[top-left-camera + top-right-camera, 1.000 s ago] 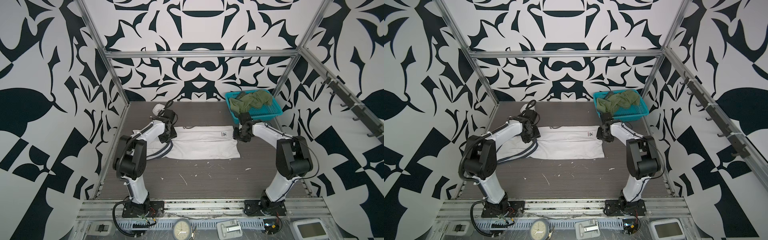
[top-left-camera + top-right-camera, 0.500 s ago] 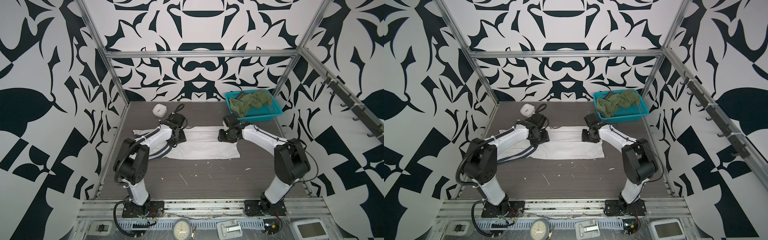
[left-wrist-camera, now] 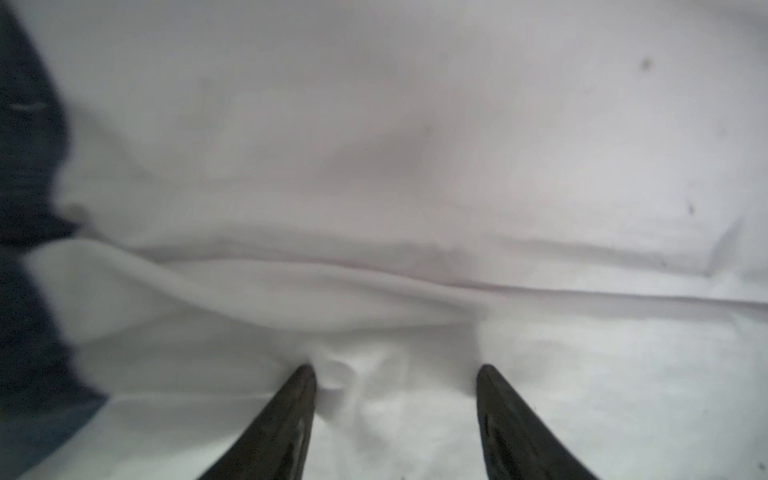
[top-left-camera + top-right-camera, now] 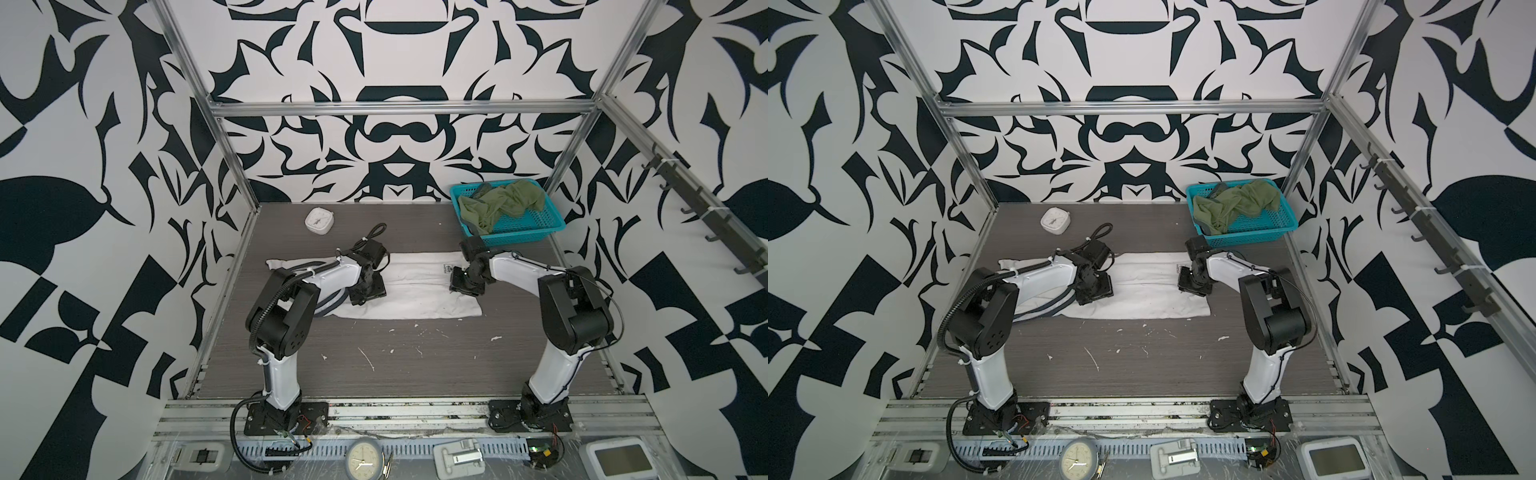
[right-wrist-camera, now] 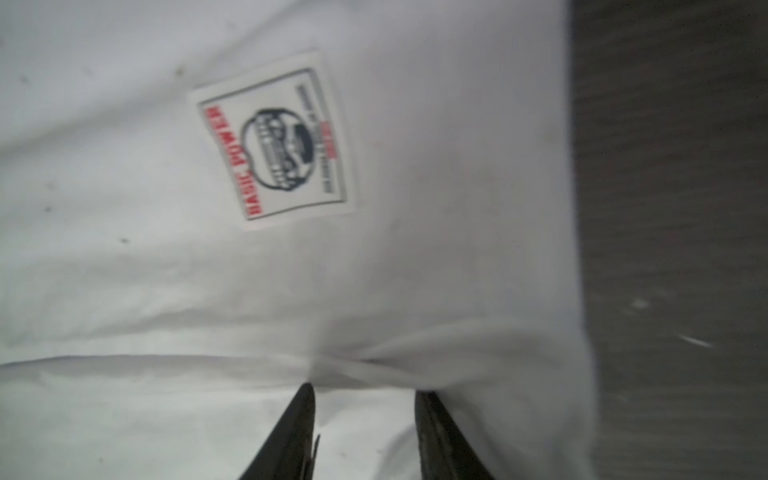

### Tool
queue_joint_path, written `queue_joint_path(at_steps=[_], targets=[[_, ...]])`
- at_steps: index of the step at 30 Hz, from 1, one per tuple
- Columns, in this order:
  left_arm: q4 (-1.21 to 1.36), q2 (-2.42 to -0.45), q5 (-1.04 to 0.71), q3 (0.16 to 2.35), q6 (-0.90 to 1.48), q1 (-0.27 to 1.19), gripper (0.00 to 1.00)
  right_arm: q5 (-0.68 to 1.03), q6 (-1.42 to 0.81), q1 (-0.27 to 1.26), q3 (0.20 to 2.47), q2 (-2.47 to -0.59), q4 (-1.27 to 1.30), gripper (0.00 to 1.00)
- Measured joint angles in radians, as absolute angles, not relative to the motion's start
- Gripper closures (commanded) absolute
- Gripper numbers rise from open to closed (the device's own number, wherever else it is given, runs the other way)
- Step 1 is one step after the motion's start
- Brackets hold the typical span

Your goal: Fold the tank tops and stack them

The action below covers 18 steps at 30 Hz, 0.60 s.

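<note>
The white tank top [image 4: 415, 291] [image 4: 1150, 286] lies flat across the middle of the table in both top views, its navy-trimmed straps [image 4: 328, 309] under my left arm. My left gripper [image 4: 368, 291] [image 3: 395, 374] rests on its left part, jaws apart, with a small pucker of white cloth [image 3: 374, 270] between the fingertips. My right gripper [image 4: 463, 286] [image 5: 365, 395] presses on the right part near the printed label [image 5: 274, 141], jaws apart over a cloth ridge. The olive green tank top [image 4: 498, 203] [image 4: 1233, 205] lies crumpled in the basket.
A teal basket [image 4: 519, 237] [image 4: 1254, 239] stands at the back right, close behind my right arm. A small white square clock [image 4: 319, 220] [image 4: 1054, 220] sits at the back left. White scraps [image 4: 368, 359] dot the dark table [image 4: 415, 374] in front of the shirt.
Both grippers have moved from the white top's two ends inward and toward the front, onto the cloth's middle. The clock has come out from behind my left arm.
</note>
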<state>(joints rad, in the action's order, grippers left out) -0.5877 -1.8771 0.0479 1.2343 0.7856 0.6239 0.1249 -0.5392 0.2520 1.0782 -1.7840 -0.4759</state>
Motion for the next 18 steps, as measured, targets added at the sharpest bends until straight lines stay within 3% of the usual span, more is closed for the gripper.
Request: queue_joint_path(at_steps=[5,11,13,18], targets=[[-0.595,-1.841,0.053,1.215,0.802,0.683,0.29,0.113,-0.535,0.152,0.986,-1.705,-0.485,0.57],[-0.685,-1.48,0.192,1.038,0.889,0.651,0.27,0.097,-0.527,0.126,0.948,-1.659,-0.499,0.57],[-0.721,-1.349,0.233,0.974,0.93,0.603,0.26,0.096,-0.523,0.126,0.943,-1.647,-0.5,0.57],[-0.799,-1.06,0.281,0.759,1.018,0.313,0.26,0.098,-0.514,0.127,0.928,-1.619,-0.494,0.52]])
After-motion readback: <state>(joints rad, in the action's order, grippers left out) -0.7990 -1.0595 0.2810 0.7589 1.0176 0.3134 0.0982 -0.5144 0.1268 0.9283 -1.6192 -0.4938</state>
